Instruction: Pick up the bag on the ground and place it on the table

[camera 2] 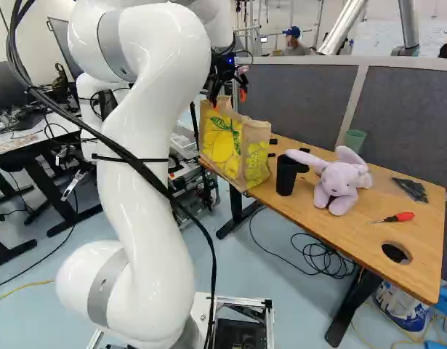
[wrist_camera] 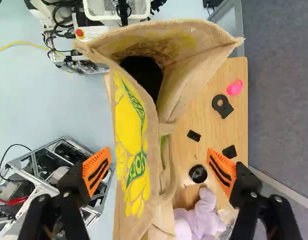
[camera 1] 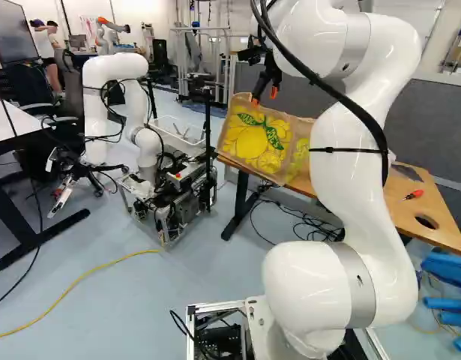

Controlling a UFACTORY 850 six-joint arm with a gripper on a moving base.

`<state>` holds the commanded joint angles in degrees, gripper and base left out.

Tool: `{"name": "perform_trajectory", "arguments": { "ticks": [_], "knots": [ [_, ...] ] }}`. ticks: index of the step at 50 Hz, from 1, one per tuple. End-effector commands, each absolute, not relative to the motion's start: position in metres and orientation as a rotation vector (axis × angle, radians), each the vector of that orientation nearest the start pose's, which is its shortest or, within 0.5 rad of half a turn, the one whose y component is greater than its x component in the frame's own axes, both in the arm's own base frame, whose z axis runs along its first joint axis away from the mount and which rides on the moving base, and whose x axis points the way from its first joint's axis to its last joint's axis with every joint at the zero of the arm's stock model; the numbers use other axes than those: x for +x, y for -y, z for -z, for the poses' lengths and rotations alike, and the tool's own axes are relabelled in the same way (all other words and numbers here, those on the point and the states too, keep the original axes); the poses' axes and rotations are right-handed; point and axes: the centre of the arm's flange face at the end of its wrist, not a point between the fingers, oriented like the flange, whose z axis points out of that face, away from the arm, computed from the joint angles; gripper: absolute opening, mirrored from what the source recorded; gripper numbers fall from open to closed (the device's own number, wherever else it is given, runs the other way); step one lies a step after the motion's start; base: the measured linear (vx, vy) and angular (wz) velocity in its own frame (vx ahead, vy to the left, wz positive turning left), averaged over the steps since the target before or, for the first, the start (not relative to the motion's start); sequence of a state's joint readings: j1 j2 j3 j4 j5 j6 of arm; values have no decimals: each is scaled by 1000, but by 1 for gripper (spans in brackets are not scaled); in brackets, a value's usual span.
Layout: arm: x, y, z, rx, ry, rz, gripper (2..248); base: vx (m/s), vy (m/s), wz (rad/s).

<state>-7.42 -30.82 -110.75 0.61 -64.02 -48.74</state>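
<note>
wrist view shows bag (wrist_camera: 129, 145) between hand's (camera 1: 264, 96) parted fingers (wrist_camera: 97, 171).

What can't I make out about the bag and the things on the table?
Bag's inside, low down: lost in dark, wrist view.
Its underside: hidden by its own front, right base view.
Plush toy: mostly behind the arm, left base view.
Black rectangle on the table: too small to identify, wrist view.
</note>
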Motion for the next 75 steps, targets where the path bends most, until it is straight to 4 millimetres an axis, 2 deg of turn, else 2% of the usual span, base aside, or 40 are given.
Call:
{"name": "perform_trajectory", "arguments": {
  "ticks": [37,75],
  "knots": [
    [665,86,-686,-3031,1137,407,247,-60,23,-8],
    [665,86,-686,-3031,1137,407,247,-152,117,-11]
  ]
}}
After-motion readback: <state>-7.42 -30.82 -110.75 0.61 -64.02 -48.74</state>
